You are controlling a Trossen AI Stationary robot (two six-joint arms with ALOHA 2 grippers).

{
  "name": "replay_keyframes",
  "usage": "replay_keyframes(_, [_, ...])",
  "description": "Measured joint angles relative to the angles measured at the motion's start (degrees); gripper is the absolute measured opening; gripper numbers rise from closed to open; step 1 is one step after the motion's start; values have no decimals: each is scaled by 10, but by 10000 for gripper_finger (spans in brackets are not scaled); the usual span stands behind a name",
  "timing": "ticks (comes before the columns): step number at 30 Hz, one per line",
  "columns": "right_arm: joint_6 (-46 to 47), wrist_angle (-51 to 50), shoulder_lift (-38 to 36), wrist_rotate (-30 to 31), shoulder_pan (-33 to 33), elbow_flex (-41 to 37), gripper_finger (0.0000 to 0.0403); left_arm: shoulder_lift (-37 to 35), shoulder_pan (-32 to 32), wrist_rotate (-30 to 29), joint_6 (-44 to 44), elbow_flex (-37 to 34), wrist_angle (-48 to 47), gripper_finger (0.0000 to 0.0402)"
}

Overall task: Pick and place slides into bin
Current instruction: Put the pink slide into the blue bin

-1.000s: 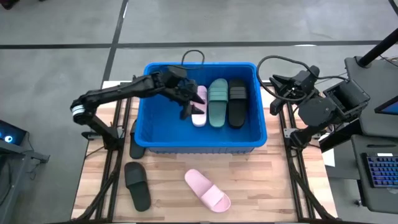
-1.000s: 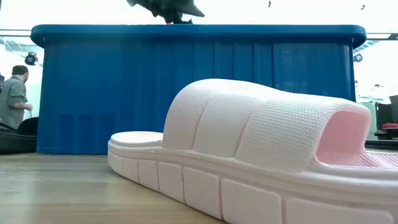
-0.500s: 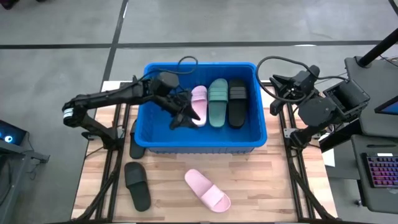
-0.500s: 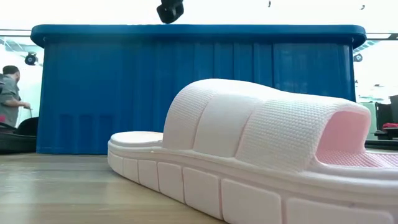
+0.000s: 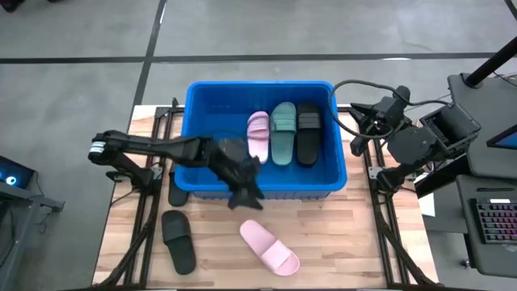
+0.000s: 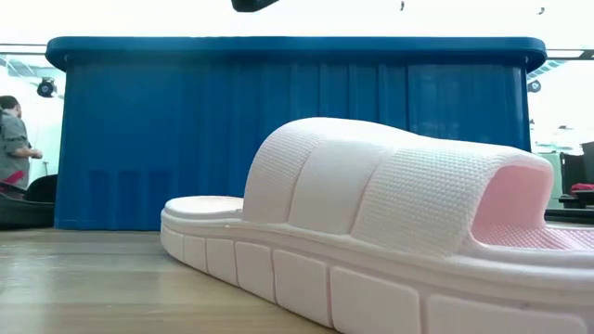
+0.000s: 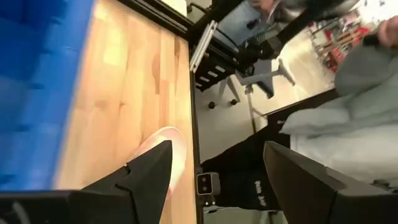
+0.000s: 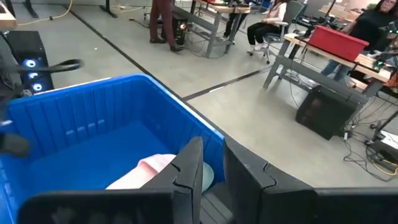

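The left hand (image 5: 245, 196), fingers spread and empty, hovers over the bin's (image 5: 196, 113) near wall, a pink slide (image 5: 269, 247) on the table just before it, three slides (image 5: 283, 133) inside beyond, the right hand (image 5: 355, 145), nearly closed and empty, beside the bin.

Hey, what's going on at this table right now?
A two-armed robot is putting slides into a blue bin. Three already lie inside: a pink one, a green one and a black one. The left gripper is open and empty over the bin's near wall, close to a pink slide on the table. The right gripper waits beside the bin.
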Motion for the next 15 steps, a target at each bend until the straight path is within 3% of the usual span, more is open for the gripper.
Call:
replay_keyframes(5, [0, 0, 0, 0, 0, 0, 54, 24, -60, -54, -19, 0, 15, 238])
replay_keyframes(15, [-1, 0, 0, -15, 0, 0, 54, 112, -97, -56, -59, 0, 13, 238])
